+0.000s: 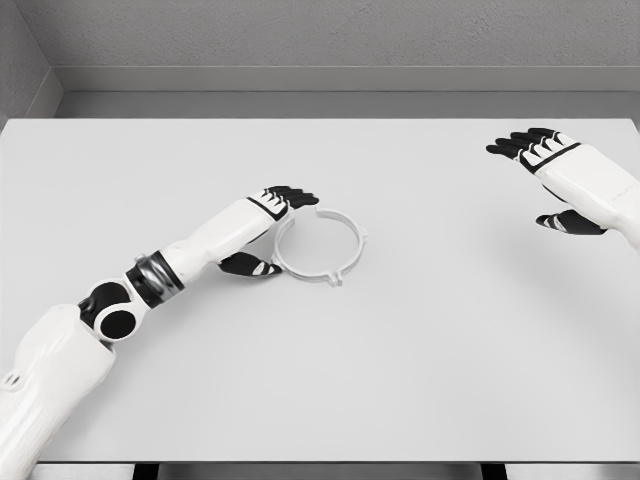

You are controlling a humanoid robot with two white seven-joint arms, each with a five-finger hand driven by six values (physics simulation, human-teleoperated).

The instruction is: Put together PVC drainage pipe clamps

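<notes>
White table (400, 380) | thin white clamp ring (320, 246), small tabs | L hand (268, 225) fingers at rim, loose | R hand (550, 165) fingers spread

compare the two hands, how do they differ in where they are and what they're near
The left hand sits mid-table, right at the edge of the white ring; the right hand is far off at the right with nothing near it. The left hand's fingers reach over the ring's rim; the right hand's point left across the table. Both are open.

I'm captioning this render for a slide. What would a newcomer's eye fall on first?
First the white ring-shaped pipe clamp lying flat near the middle of the white table, and the left hand at its left rim with fingers stretched over it. Then the right hand, open, far off at the right edge.
</notes>
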